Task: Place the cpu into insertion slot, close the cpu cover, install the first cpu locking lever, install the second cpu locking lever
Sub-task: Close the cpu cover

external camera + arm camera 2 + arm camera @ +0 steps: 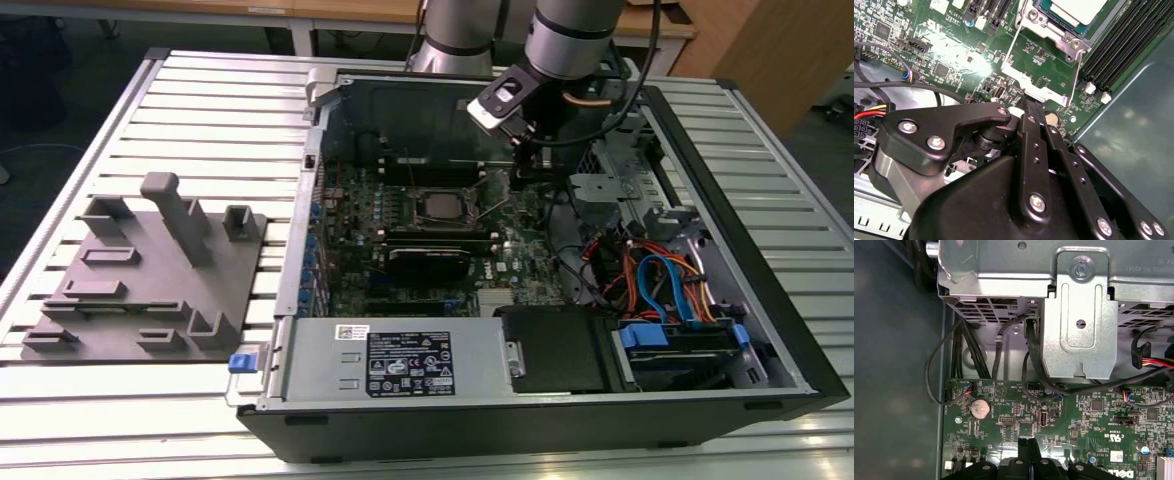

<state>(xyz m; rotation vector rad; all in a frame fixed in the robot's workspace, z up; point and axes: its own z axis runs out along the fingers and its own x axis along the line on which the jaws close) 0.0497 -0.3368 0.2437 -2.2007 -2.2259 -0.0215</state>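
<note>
The gripper [1032,104] is hanging clenched, fingertips pressed together, just beside the insertion slot [415,205] inside the computer case [534,425], where the cpu [1076,11] is sitting.

green motherboard [954,55], black gripper [1029,102], cpu [1077,9] seemingly silvery-white (cables [663,283] blue and orange).

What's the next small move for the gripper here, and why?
Probably a slight push forward onto the edge of the raised cpu cover: the shut gripper sits just short of it, while the cpu already lies seated but still uncovered.
</note>
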